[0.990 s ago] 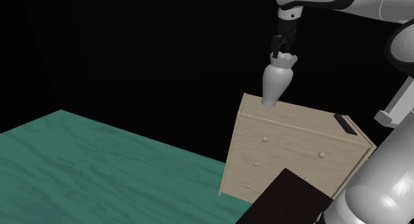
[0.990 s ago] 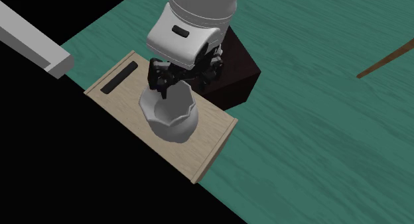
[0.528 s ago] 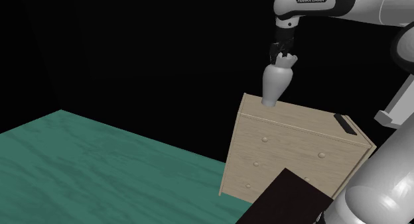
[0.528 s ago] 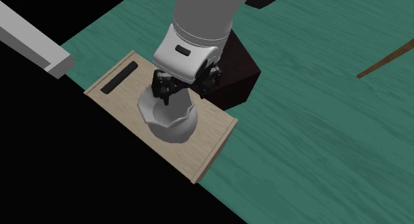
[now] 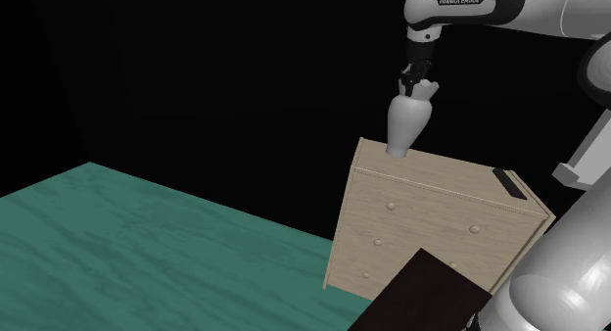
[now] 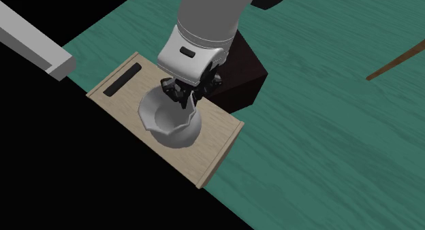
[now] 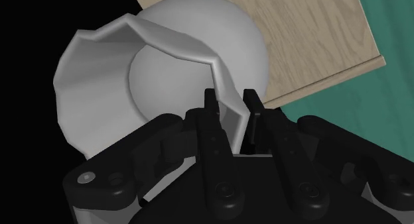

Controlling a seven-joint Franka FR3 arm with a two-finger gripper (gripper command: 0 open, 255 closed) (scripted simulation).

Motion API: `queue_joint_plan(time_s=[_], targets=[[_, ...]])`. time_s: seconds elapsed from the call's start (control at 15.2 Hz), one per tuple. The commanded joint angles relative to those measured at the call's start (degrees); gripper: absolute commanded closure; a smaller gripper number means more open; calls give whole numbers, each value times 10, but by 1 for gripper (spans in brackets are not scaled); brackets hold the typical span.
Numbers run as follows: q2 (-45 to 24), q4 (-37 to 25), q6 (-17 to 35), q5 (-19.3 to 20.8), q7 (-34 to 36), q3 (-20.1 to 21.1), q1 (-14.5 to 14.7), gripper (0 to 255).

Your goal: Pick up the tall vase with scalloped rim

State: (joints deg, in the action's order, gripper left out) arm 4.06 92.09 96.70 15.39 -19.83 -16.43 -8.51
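Shoulder view: vase (image 5: 405, 123) stands on the dresser (image 5: 431, 221) top, my tool (image 5: 419, 82) at its rim. Second exterior: tool sits on the rim's arm-side edge. Wrist: fingers (image 7: 210, 105) clamp the rim wall. Grasp looks made; next I'd lift straight up, gently, since the hold is thin.

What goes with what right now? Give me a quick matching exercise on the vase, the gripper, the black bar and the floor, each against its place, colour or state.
Things:
1. vase
2. gripper
3. black bar
4. floor

Descriptions:
A. green with a wood-like grain
B. lying flat near one end of the dresser top, apart from the vase
C. shut on the scalloped rim
D. pale grey, standing on the dresser top

Pairs: 1-D, 2-C, 3-B, 4-A
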Motion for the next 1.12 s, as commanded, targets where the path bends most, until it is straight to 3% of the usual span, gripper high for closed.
queue_joint_plan(time_s=[0.0, 1.06], targets=[[-1, 1, 0, 0, 0, 0, 0, 255], [-61, -191, -128, -19, -39, -5, -4, 255]])
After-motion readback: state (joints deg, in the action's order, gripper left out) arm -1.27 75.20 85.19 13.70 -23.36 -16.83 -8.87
